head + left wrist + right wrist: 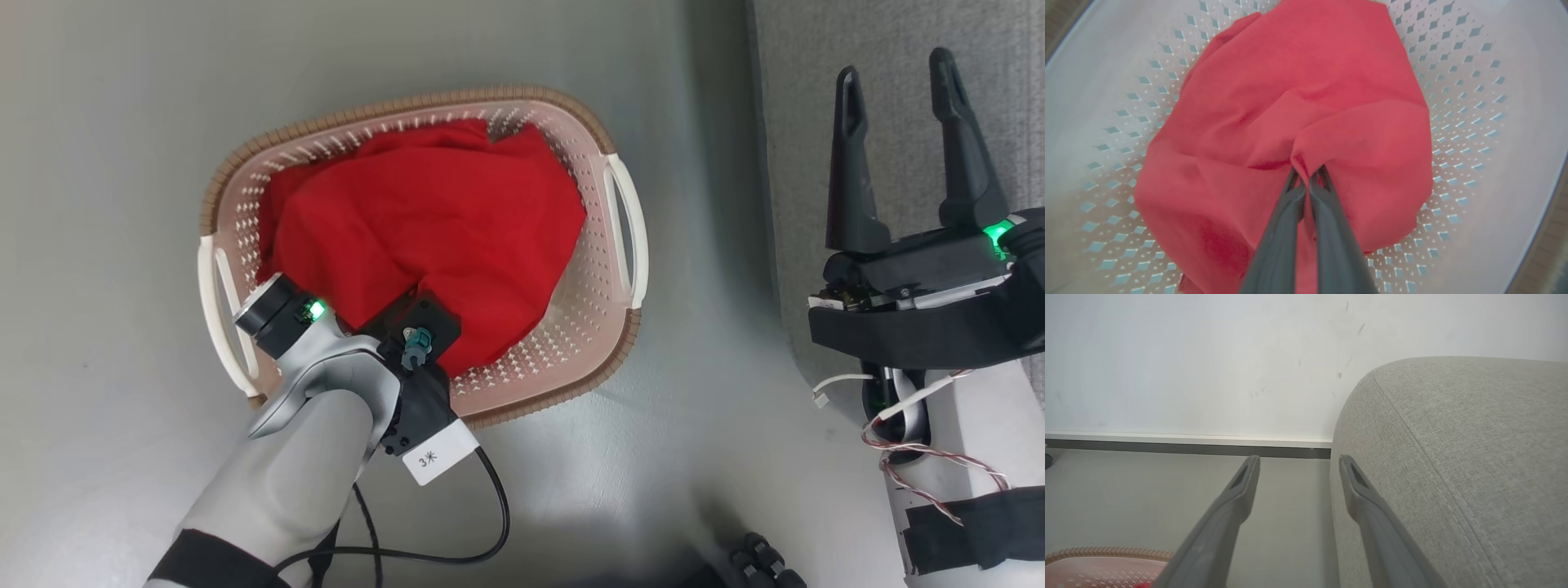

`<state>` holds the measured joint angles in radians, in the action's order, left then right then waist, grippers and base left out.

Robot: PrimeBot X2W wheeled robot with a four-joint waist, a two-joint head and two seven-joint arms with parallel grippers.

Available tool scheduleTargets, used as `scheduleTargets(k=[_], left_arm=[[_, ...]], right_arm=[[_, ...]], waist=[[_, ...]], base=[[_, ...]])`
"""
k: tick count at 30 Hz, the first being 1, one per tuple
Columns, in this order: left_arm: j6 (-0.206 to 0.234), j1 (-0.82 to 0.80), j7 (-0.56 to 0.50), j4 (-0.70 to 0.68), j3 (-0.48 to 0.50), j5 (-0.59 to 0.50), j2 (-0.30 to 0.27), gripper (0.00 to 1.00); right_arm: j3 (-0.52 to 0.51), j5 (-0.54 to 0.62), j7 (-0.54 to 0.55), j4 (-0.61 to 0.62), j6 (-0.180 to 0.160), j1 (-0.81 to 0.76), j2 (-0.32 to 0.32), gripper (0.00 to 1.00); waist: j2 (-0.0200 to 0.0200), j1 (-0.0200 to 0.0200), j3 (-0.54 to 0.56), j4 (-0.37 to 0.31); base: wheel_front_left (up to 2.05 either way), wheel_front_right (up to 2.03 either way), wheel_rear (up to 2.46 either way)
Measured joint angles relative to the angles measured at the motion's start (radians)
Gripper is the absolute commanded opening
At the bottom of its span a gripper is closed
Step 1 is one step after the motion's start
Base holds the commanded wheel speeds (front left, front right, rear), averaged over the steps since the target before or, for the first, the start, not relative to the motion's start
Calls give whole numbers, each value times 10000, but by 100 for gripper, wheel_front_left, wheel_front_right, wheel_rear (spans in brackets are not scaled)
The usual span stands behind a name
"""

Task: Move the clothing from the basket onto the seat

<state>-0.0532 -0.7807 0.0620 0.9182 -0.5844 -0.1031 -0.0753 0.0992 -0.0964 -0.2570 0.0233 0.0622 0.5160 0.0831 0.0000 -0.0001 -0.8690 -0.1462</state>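
Our left fingers (pixel 1308 187) are pressed together on a small fold of the soft bright red cloth clothing (pixel 1290 102), which lies in a heap inside the cream-white plastic basket with little holes and a brown rim (pixel 571 359). Our right fingers (pixel 1241 490) are wide apart and hold nothing, just beside the big grey woven-cloth seat (pixel 1453 457). We think the lift comes next. We should go straight up until the cloth hangs above the rim, then swing over to the seat. The pinch looks small, so it may slip. We cannot tell if the heap is one piece or two, and the seat is cut off.
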Motion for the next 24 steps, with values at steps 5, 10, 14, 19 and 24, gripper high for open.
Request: scheduleTargets(k=[5,10,14,19,24], left_arm=[[-4,2,593,-40,188,420,102,0],[-8,30,1187,-130,410,842,188,0],[-82,78,1505,-217,556,1103,219,0],[-107,122,1615,-384,688,1478,255,0],[-174,187,1703,-596,809,1703,301,0]], right_arm=[[54,0,2,-370,8,-7,-19,100],[48,-2,2,-792,10,-124,-33,100],[15,-2,2,-1110,56,-300,-35,100],[-40,-8,2,-1480,82,-567,-35,100],[-102,-15,2,-1814,86,-788,-31,100]], waist=[[0,0,392,63],[0,0,889,139],[0,0,1352,213],[0,0,1965,326],[0,-1,2594,466]], base=[[0,0,0],[0,0,0],[0,0,0],[0,0,0],[0,0,0]])
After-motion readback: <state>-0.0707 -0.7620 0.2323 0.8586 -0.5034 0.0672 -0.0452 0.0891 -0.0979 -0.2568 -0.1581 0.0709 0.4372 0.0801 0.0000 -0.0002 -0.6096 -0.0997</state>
